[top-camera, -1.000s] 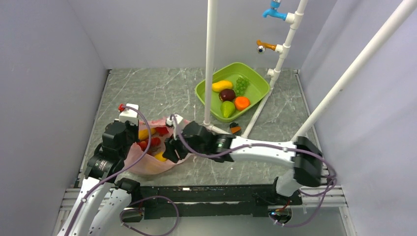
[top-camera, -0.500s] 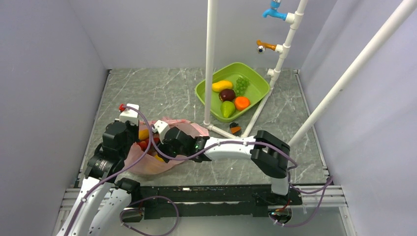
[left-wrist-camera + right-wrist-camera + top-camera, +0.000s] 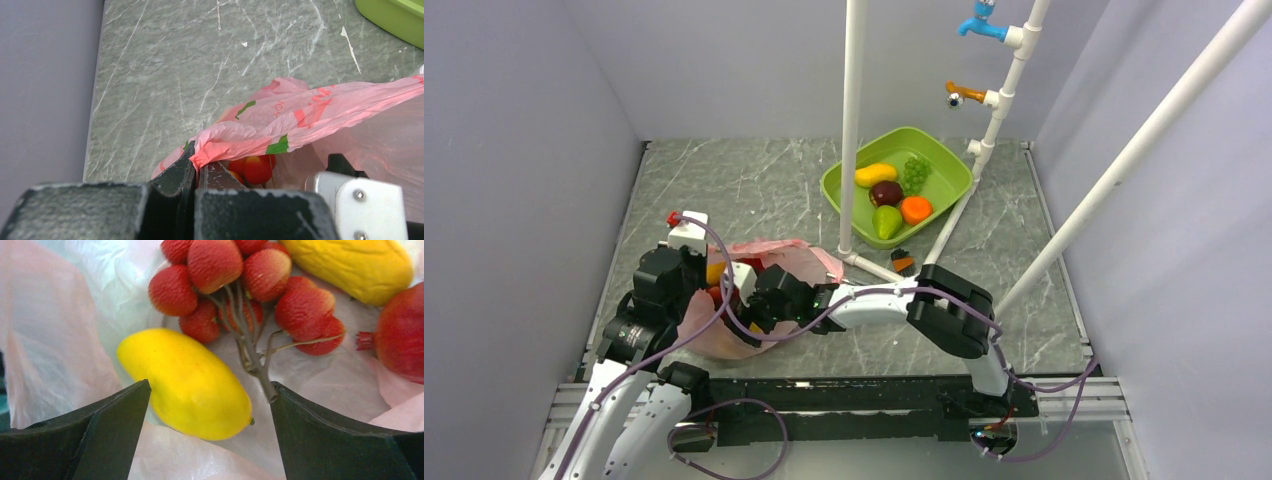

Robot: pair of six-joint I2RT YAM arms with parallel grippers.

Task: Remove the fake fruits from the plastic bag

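Observation:
The pink plastic bag (image 3: 724, 335) lies at the near left, and its mouth is held up. My left gripper (image 3: 197, 162) is shut on the bag's rim (image 3: 240, 140). My right gripper (image 3: 210, 390) is inside the bag, open, with its jaws on either side of a smooth yellow fruit (image 3: 187, 382). A red lychee cluster (image 3: 235, 280) lies just beyond it, and its stem reaches to the right jaw. A second yellow fruit (image 3: 355, 262) and a red round fruit (image 3: 400, 335) lie further in. A green pear (image 3: 885, 222) lies in the green tub.
The green tub (image 3: 949, 185) stands at the back right with a yellow mango, green grapes, a maroon fruit and an orange fruit. A white upright pipe (image 3: 852, 130) stands before it, with slanted pipes to the right. A small orange-and-black object (image 3: 903, 263) lies near the pipe foot.
My right arm has reached left and pushed its gripper into the bag's mouth. The bag's far rim has lifted and spread. My left gripper has kept its hold in place.

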